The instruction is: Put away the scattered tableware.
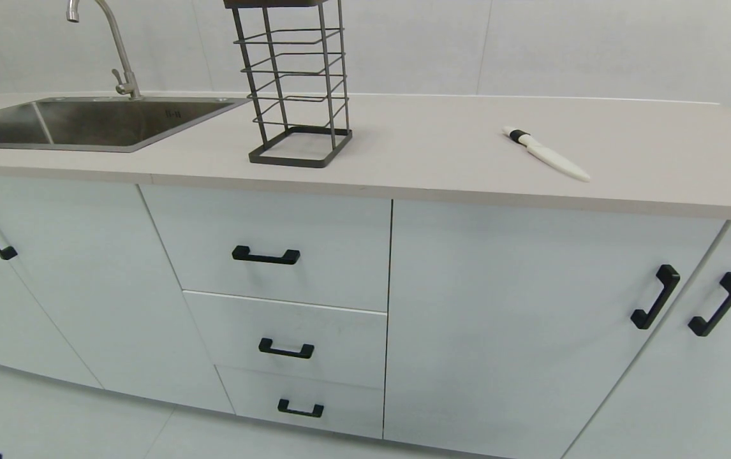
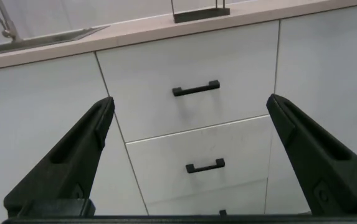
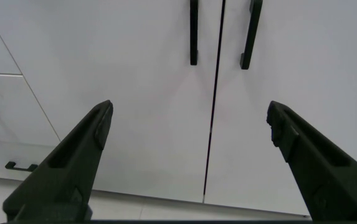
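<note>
Lying flat on the pale tabletop (image 1: 435, 146), a white knife (image 1: 547, 153) with a black band sits well to the right of a tall black wire rack (image 1: 297, 89). The rack stands upright just beside the sink (image 1: 85, 121). The left claw (image 2: 190, 102) faces the stacked drawers (image 2: 190, 68), jaws spread wide and empty. The right claw (image 3: 189, 107), equally wide and empty, faces two white doors (image 3: 134, 74) with black handles.

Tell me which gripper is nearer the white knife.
Likely right. The right gripper faces the cabinet doors below the knife; the left gripper faces the drawers under the wire rack, farther off.
</note>
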`<state>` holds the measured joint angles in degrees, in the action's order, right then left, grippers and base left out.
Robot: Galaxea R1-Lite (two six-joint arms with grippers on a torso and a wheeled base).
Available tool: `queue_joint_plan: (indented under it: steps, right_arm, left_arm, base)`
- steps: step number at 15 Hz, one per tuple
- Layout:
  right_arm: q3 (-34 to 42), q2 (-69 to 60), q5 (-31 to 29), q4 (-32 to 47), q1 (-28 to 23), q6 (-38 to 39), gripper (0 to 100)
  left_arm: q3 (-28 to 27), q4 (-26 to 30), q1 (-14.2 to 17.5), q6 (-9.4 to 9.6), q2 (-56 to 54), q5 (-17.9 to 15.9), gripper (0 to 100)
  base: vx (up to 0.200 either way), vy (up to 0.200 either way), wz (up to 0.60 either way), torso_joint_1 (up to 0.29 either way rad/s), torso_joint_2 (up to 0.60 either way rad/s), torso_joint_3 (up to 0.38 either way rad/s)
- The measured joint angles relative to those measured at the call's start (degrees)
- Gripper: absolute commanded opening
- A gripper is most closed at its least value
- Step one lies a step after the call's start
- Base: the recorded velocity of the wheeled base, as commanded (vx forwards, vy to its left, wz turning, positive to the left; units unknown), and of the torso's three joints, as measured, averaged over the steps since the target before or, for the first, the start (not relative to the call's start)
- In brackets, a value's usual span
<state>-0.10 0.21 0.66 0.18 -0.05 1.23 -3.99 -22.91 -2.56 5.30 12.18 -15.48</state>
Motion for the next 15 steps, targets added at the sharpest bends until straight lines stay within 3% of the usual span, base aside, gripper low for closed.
queue_joint_plan:
  steps: [2, 4, 6, 8, 9, 10, 15]
  right_arm:
    - [0.0, 0.0, 0.02, 0.0, 0.0, -0.01, 100]
    - [0.0, 0.0, 0.0, 0.0, 0.0, 0.0, 100]
    - [0.0, 0.0, 0.0, 0.0, 0.05, 0.0, 100]
    - [0.0, 0.0, 0.0, 0.0, 0.05, 0.0, 100]
    - [0.0, 0.0, 0.02, 0.0, 0.0, 0.0, 100]
    - [0.0, 0.0, 0.02, 0.0, 0.02, 0.02, 100]
    - [0.0, 0.0, 0.0, 0.0, 0.0, -0.01, 100]
  left_arm:
    - [2.65, 6.52, 1.18, 0.05, -4.58, 0.07, 100]
    - [3.58, 19.35, 2.1, 0.79, -8.85, 0.66, 100]
    - [3.72, 20.72, 2.45, 0.79, -10.91, 1.61, 100]
    - [3.8, 22.11, 2.56, -0.51, -11.78, 9.74, 100]
    - [3.85, 22.48, 2.54, -1.78, -12.07, 11.0, 100]
    - [3.89, 22.59, 2.56, -3.06, -12.18, 11.08, 100]
    - [3.99, 22.72, 2.56, -4.57, -12.25, 11.17, 100]
  base:
    - [0.0, 0.0, 0.0, 0.0, 0.0, 0.0]
    - [0.0, 0.0, 0.0, 0.0, 0.0, 0.0]
    - [0.0, 0.0, 0.0, 0.0, 0.0, 0.0]
    - [0.0, 0.0, 0.0, 0.0, 0.0, 0.0]
    - [0.0, 0.0, 0.0, 0.0, 0.0, 0.0]
    - [0.0, 0.0, 0.0, 0.0, 0.0, 0.0]
    - [0.0, 0.0, 0.0, 0.0, 0.0, 0.0]
